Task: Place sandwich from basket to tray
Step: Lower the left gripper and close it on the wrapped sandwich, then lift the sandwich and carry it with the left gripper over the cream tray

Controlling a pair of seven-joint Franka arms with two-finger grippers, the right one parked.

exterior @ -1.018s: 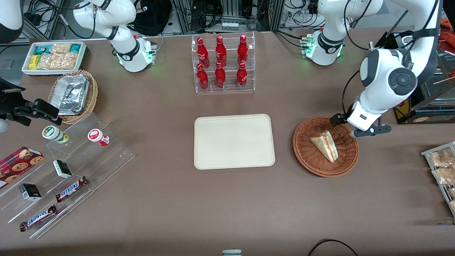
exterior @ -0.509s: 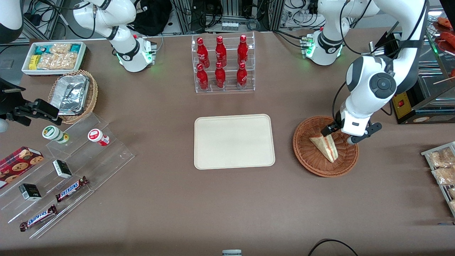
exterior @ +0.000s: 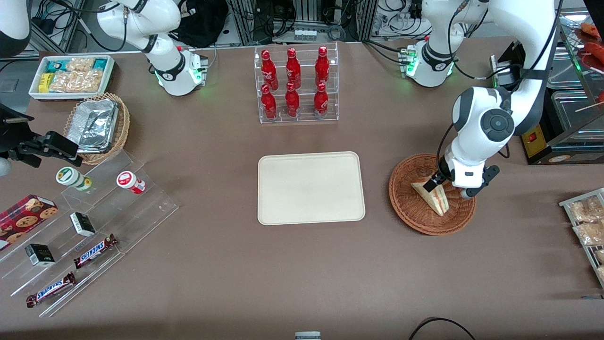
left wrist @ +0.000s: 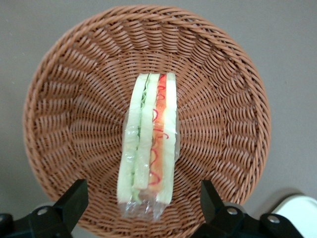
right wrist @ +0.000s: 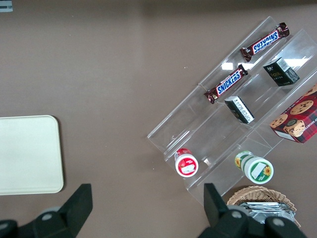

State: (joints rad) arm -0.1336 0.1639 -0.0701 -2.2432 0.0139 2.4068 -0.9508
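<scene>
The sandwich [exterior: 436, 198] lies in the reddish-brown wicker basket [exterior: 409, 215], a wrapped white wedge with its red and green filling edge turned up [left wrist: 148, 144]. My left gripper [exterior: 446, 189] hangs low over the basket [left wrist: 223, 99], open. One black finger [left wrist: 74, 198] and the other [left wrist: 210, 198] stand on either side of the sandwich's wrapped end, with gaps between them and it. The gripper [left wrist: 142, 201] holds nothing. The cream tray [exterior: 311, 188] sits bare beside the basket, toward the parked arm's end.
A clear rack of red bottles [exterior: 297, 85] stands farther from the front camera than the tray. Wire trays of snack packets [exterior: 587, 222] and a black box [exterior: 542, 141] lie at the working arm's end. Acrylic shelves with snacks [exterior: 94, 222] sit at the parked arm's end.
The left arm has swung in over the basket and come down, bringing the open gripper from the basket's rim to astride the sandwich. The sandwich has not moved.
</scene>
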